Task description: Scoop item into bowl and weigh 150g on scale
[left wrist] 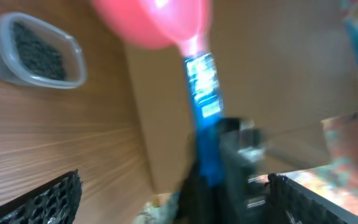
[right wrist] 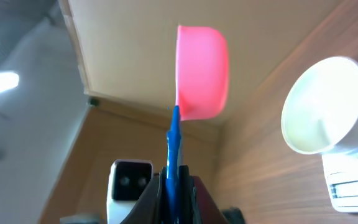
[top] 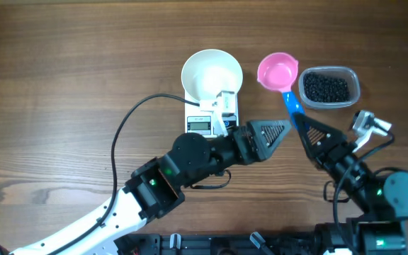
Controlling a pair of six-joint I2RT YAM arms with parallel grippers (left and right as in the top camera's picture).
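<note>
Overhead, the job looks barely begun. The white bowl [top: 204, 67] already sits on the digital scale [top: 200, 125] on the far half of the table [top: 62, 71] from the arms' bases, and its inside shows plain white with nothing in it. All the black pellets [top: 326, 87] seem to lie in the clear plastic tub [top: 354, 88], just right of the pink scoop [top: 278, 71], whose cup also looks empty. By my reading every scoop, the pouring into the bowl and the weighing out are left to do; the scale's display is too small to read. The right gripper [top: 299, 122] is pinched on the scoop's blue handle. The left gripper [top: 278, 132] sits just beside it, between the handle and the scale, with its jaws spread and nothing between them. The right wrist view settles the grip, which the overhead only suggests: the jaws are pressed together on the thin blue handle, with the scoop seen edge-on ahead. It also shows the bowl and a corner of the scale off to one side, but not the tub. The left wrist view, though blurred, shows its own fingers [left wrist: 48, 199] wide apart at the frame's lower corners, the tub of pellets beyond, and the right arm's hold on the handle. Neither the bowl nor the scale appears in it.
</note>
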